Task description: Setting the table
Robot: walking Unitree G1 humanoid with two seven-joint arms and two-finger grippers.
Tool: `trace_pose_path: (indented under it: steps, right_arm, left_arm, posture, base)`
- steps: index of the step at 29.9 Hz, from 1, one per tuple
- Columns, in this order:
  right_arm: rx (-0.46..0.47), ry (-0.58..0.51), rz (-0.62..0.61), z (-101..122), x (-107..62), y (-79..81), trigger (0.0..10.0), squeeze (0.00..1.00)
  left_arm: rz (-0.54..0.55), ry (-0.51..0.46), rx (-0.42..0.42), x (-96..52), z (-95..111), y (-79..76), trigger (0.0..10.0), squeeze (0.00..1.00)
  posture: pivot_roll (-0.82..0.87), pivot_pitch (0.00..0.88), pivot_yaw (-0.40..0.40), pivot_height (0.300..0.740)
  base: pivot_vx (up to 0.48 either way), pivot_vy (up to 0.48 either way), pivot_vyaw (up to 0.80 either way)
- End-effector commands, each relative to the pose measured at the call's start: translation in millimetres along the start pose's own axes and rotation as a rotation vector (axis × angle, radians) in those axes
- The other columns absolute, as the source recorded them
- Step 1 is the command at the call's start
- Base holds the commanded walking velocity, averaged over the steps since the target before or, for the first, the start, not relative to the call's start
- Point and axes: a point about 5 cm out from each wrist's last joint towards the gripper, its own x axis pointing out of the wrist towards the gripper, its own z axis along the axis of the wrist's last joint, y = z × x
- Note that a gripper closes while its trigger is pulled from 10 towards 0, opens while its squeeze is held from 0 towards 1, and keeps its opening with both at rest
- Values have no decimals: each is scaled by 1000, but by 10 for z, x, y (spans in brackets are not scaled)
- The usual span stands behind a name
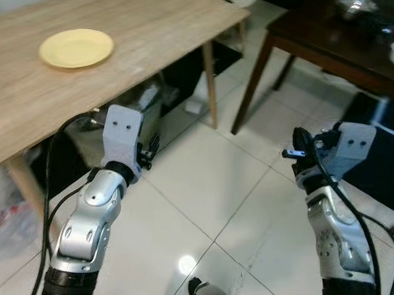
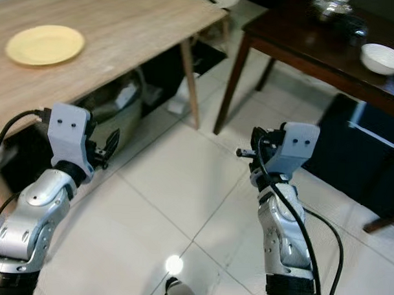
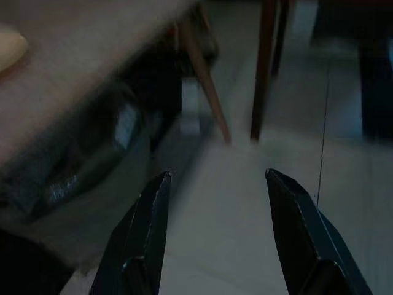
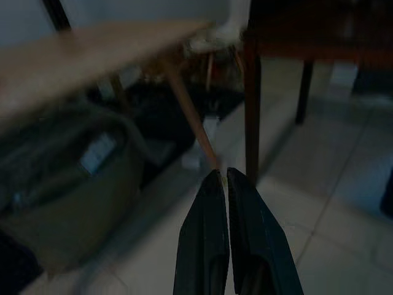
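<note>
A yellow plate (image 1: 76, 48) lies on the light wooden table (image 1: 143, 29) at my left. On the dark wooden table (image 2: 304, 48) at my right stands a white bowl (image 2: 382, 58). Over the tiled floor between the two tables I hold both arms low. My left gripper (image 3: 215, 184) is open with nothing between its fingers (image 3: 150, 215), and it sits beside the light table's edge. My right gripper (image 4: 221, 178) is shut and empty, hanging over the floor below the dark table.
A grey bag (image 4: 67, 184) sits under the light table, whose slanted leg (image 1: 210, 86) is near the dark table's leg (image 1: 253, 81). A dark mat lies on the floor at the right. White tiled floor (image 1: 208, 193) lies ahead.
</note>
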Motion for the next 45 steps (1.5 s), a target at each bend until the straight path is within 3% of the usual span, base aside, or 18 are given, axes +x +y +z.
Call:
trace_pose_path:
  steps: [1,2,3,4,7,8,10,11,14,17,22,38,41,45]
  right_arm:
    - [-19,151,23,-382,-127,-52,10000,0]
    - [-19,151,23,-382,-127,-52,10000,0]
    - [1,256,67,-687,-252,-40,10000,0]
    - [1,256,67,-687,-252,-40,10000,0]
    - [124,395,194,-1106,-464,119,10000,0]
    - [124,395,194,-1106,-464,119,10000,0]
    - [264,481,257,-1349,-588,277,10000,0]
    - [264,481,257,-1349,-588,277,10000,0]
    - [268,507,302,-1428,-604,408,10000,0]
    - [264,511,332,-1440,-596,478,10000,0]
    - [259,508,383,-1442,-567,524,10000,0]
    - [238,410,380,-1277,-417,325,10000,0]
    - [230,365,390,-1169,-358,344,10000,0]
    - [236,296,414,-1011,-274,402,10000,0]
  left_arm:
    - [-4,120,28,-68,-364,-10,10000,0]
    - [-4,120,28,-68,-364,-10,10000,0]
    - [12,213,58,-157,-658,25,10000,0]
    - [12,213,58,-157,-658,25,10000,0]
    - [14,422,89,-424,-1235,94,10000,0]
    - [14,422,89,-424,-1235,94,10000,0]
    - [27,601,1,-678,-1622,184,10000,0]
    - [27,601,1,-678,-1622,184,10000,0]
    - [16,702,-40,-895,-1831,183,10000,0]
    - [15,717,-70,-960,-1862,147,10000,0]
    - [73,658,-92,-893,-1809,184,10000,0]
    - [84,483,-102,-616,-1609,180,10000,0]
    - [105,440,-67,-550,-1548,189,10000,0]
    - [121,369,42,-477,-1462,199,10000,0]
  posture:
    - [-126,65,47,740]
    - [-126,65,47,740]
    - [-121,62,42,740]
    - [-121,62,42,740]
    - [-119,60,41,740]
    - [-119,60,41,740]
    - [-98,56,35,740]
    - [-98,56,35,740]
    - [-92,53,31,740]
    - [-87,51,28,740]
    - [-64,48,-2,740]
    - [-95,35,4,740]
    - [-99,32,6,740]
    - [-102,31,6,740]
  base:
    - [0,0,-800]
    - [0,0,-800]
    - [0,0,-800]
    - [0,0,-800]
    - [0,0,-800]
    - [0,0,-800]
    - [0,0,-800]
    - [0,0,-800]
    - [0,0,-800]
    - [0,0,-800]
    - [0,0,-800]
    - [0,0,-777]
    - [0,0,0]
    - [151,0,0]
